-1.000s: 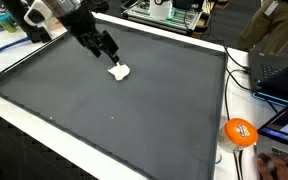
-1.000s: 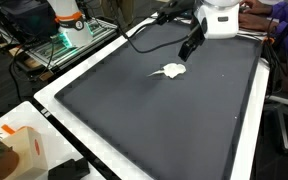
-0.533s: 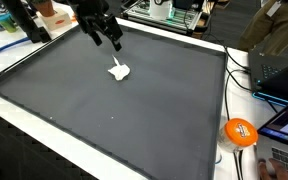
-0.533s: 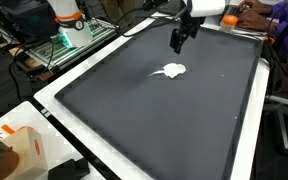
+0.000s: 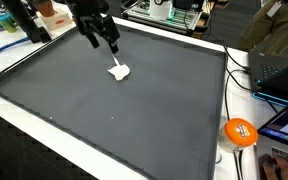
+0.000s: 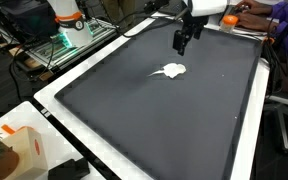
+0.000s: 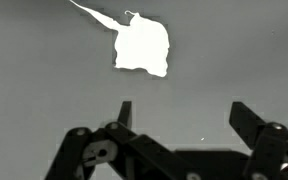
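Observation:
A small white crumpled scrap (image 5: 119, 71) lies flat on the dark grey mat (image 5: 134, 110), toward its far side. It shows in both exterior views and near the top of the wrist view as a white scrap (image 7: 142, 46) with a thin tail; in the other outside camera it is the white scrap (image 6: 170, 70). My gripper (image 5: 106, 41) hangs above the mat, a little beyond the scrap and clear of it. From the other side the gripper (image 6: 182, 43) is also raised off the mat. In the wrist view the gripper (image 7: 180, 113) stands open, nothing between its fingers.
A clear jar with an orange lid sits off the mat's edge beside cables and a laptop (image 5: 280, 70). A cardboard box (image 6: 19, 152) stands near a corner. A person (image 6: 284, 25) sits beyond the far edge. Shelving with equipment (image 6: 69, 30) flanks the table.
The gripper has risen off the mat and pulled back from the white scrap, which stays where it lay. Over the last half second it barely moved.

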Motion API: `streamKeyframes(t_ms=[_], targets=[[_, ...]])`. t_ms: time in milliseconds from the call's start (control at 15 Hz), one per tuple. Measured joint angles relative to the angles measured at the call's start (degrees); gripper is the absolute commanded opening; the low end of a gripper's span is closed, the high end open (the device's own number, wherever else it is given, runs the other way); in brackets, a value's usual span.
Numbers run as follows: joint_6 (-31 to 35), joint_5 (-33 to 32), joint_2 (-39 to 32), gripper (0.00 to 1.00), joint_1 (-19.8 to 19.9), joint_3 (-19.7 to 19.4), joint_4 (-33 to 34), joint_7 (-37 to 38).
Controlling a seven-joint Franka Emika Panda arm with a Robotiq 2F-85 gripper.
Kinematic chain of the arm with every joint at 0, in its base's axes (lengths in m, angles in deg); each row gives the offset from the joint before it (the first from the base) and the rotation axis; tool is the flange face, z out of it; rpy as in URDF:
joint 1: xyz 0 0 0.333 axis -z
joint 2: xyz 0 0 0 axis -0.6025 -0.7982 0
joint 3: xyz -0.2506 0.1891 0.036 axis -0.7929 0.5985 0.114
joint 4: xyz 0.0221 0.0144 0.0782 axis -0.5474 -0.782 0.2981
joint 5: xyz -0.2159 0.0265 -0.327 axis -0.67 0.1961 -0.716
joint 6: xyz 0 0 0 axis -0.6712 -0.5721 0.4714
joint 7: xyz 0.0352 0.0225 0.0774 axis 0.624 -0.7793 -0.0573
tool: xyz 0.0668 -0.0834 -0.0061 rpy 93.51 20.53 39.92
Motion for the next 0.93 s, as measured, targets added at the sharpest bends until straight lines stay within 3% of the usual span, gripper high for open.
streamKeyframes(t_ms=[933], targets=[[-3.9,0.1,9.7,1.00,0.1,-0.6,-12.4,-5.3]])
